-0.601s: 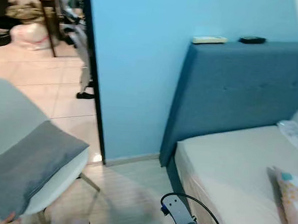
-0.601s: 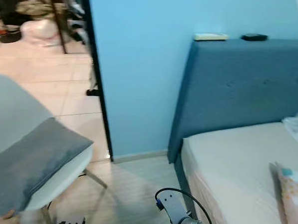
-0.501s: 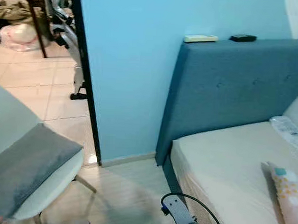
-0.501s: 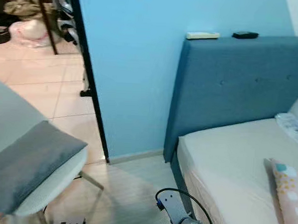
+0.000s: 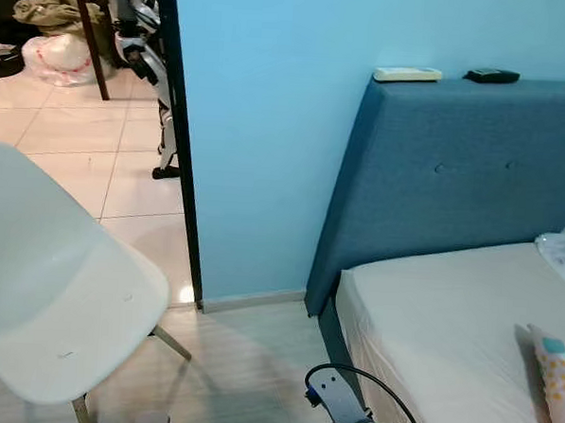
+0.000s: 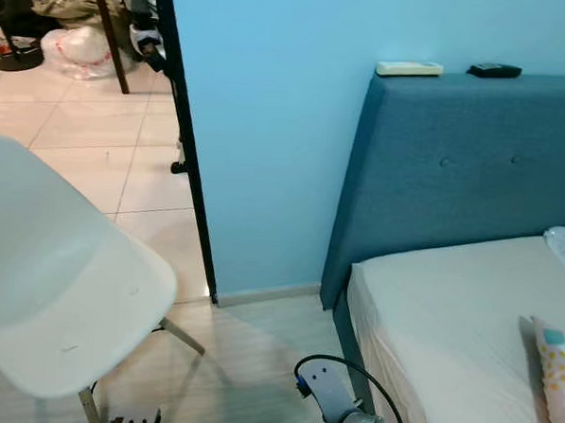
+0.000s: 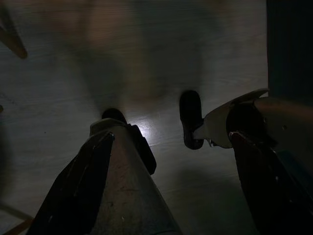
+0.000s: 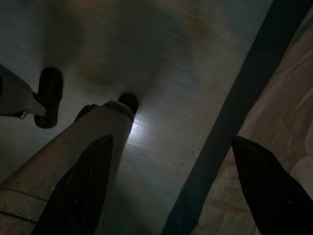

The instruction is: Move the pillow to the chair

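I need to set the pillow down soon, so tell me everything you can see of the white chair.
The white moulded-plastic shell chair stands at the robot's left on the pale wood-look floor, near the doorway. Its one-piece seat and back look smooth and glossy, with a few small dark marks. Thin light-coloured legs splay out below; two show. The seat is bare, with nothing resting on it, and the chair stands apart from the blue upholstered bed.
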Motion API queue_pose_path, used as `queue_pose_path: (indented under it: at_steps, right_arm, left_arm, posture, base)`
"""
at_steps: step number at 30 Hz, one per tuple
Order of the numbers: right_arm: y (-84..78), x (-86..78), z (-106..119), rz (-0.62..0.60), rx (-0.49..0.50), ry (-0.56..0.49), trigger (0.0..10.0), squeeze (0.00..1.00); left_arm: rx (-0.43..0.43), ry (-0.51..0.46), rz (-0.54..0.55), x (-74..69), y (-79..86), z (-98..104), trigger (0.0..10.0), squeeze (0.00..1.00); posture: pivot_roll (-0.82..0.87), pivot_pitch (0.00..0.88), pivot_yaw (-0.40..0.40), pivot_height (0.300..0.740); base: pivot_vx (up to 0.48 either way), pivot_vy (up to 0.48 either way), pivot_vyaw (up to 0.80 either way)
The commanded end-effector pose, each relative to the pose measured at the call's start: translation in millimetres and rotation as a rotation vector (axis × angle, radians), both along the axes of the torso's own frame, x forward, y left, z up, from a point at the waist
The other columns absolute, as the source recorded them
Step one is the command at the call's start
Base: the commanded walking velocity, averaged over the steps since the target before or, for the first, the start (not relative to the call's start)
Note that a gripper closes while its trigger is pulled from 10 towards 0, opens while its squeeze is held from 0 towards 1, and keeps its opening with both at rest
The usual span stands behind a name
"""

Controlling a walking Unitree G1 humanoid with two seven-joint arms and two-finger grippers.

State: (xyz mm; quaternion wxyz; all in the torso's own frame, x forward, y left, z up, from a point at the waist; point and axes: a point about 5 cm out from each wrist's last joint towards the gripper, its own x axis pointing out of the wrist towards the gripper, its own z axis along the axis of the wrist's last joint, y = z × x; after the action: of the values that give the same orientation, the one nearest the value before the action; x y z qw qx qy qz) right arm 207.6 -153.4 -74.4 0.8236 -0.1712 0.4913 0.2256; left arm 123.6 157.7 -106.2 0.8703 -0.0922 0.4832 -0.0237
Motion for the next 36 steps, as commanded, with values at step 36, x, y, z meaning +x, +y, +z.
queue_pose_path:
  at_steps: [36]
  right_arm:
    - [-4.2, -1.0, -0.4, 0.022, -0.027, 0.022, 10.0, 0.0]
  left_arm:
    - [0.003, 0.038, -0.03, -8.8, -6.9, -3.4, 10.0, 0.0]
  posture:
    - [-0.01, 0.043, -0.059, 0.709]
  base:
    - [0.0, 0.0, -0.55]
